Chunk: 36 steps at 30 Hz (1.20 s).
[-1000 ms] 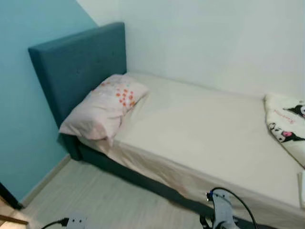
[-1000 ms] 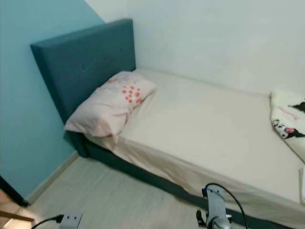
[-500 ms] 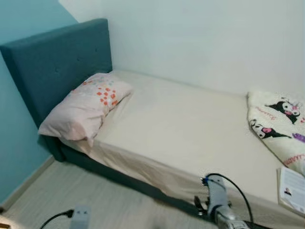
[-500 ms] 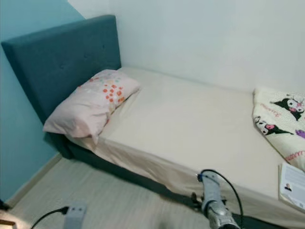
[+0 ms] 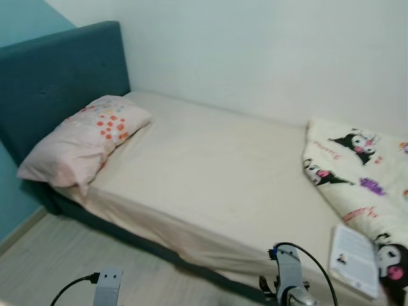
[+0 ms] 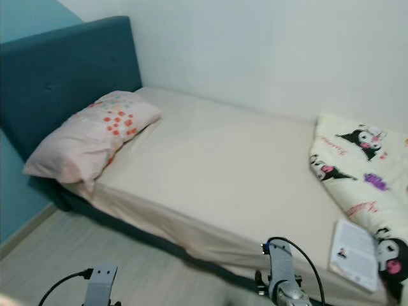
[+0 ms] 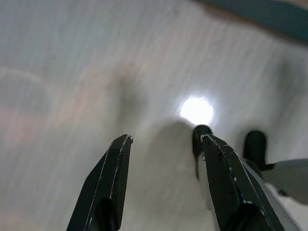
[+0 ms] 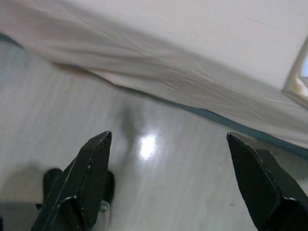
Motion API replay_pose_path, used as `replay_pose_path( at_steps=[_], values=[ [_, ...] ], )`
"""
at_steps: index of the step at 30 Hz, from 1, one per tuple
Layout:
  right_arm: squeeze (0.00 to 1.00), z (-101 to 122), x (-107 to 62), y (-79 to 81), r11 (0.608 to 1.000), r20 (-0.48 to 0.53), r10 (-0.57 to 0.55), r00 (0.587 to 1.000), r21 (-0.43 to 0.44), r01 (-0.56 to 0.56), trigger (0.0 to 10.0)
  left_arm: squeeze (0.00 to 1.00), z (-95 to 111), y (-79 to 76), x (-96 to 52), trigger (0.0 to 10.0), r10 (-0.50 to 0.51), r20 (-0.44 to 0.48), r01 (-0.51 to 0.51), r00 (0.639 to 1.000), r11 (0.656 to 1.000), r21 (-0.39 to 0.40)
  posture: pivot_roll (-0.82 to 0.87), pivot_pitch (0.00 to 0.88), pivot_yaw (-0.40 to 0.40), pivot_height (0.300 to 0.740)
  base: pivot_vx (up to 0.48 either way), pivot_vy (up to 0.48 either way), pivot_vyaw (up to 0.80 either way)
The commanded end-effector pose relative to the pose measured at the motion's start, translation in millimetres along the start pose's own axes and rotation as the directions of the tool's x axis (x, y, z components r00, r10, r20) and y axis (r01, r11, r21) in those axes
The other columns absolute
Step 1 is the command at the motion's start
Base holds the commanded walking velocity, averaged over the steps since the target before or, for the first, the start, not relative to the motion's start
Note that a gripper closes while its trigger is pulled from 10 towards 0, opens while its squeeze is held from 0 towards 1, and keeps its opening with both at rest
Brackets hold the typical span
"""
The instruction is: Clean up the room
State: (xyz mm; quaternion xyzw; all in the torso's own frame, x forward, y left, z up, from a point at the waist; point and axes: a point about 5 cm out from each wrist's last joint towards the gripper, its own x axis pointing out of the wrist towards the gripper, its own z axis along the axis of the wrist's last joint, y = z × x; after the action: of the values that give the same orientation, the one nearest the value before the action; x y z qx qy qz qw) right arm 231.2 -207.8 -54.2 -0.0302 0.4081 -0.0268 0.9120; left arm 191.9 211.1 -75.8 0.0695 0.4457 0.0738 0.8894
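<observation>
Right wrist view: right gripper (image 8: 168, 178) fingers (image 8: 86, 178) apart.

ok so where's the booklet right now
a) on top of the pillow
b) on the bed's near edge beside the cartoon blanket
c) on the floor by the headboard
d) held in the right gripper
b: the booklet lies flat on the sheet at the bed's near edge, right beside the cartoon blanket; the pillow at the far end carries nothing, and the right gripper hangs open and empty above the floor.
</observation>
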Motion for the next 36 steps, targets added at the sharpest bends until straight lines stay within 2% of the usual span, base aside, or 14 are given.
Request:
replay_pose_path(
  at_steps=[1,13,21,23,29,33,36],
  values=[
    [0.0,-1,0.1,3.2,0.999,-0.008,0.014,1.0,-0.029,-0.014,10.0,0.0,-5,-0.6,-0.9,10.0,-0.008,-0.017,0.008,1.0,1.0,0.004,0.0,0.0,-0.067,0.74,0.0,-0.48,0.0],
    [0.0,-2,-0.1,1.5,1.0,-0.008,0.01,1.0,-0.029,-0.01,10.0,0.0,1,-0.4,0.2,10.0,-0.009,0.001,0.009,1.0,1.0,-0.005,-0.01,0.0,-0.062,0.74,0.0,-0.48,0.0],
    [0.0,-2,-0.6,-4.5,1.0,-0.01,-0.012,1.0,-0.025,0.011,10.0,0.0,13,-4.0,1.8,10.0,-0.022,0.038,0.023,0.999,1.0,-0.02,-0.02,0.0,-0.06,0.74,0.0,-0.48,0.0],
    [0.0,-2,-0.9,-8.4,0.999,-0.021,-0.023,1.0,-0.026,0.022,10.0,0.0,20,-5.7,2.5,10.0,-0.033,0.064,0.035,0.997,0.999,-0.027,-0.02,0.0,-0.066,0.74,0.0,-0.401,-0.79],
    [0.0,2,-0.7,-12.3,0.999,-0.01,-0.029,1.0,-0.031,0.028,10.0,0.0,23,-5.5,2.7,10.0,-0.031,0.076,0.034,0.997,0.998,-0.045,-0.03,0.0,-0.069,0.74,0.0,-0.312,-0.78],
    [0.0,12,0.1,-14.9,0.999,0.03,-0.041,0.999,-0.022,0.042,10.0,0.0,28,-5.5,2.8,10.0,-0.034,0.106,0.044,0.994,0.994,-0.096,-0.03,0.0,-0.068,0.74,0.0,0.0,-0.74],
    [0.0,17,0.6,-14.9,0.998,0.051,-0.043,0.998,-0.035,0.045,10.0,0.0,32,-5.2,3.0,10.0,-0.033,0.124,0.047,0.992,0.993,-0.107,-0.03,0.0,-0.069,0.74,0.0,0.0,0.0]
  ],
)
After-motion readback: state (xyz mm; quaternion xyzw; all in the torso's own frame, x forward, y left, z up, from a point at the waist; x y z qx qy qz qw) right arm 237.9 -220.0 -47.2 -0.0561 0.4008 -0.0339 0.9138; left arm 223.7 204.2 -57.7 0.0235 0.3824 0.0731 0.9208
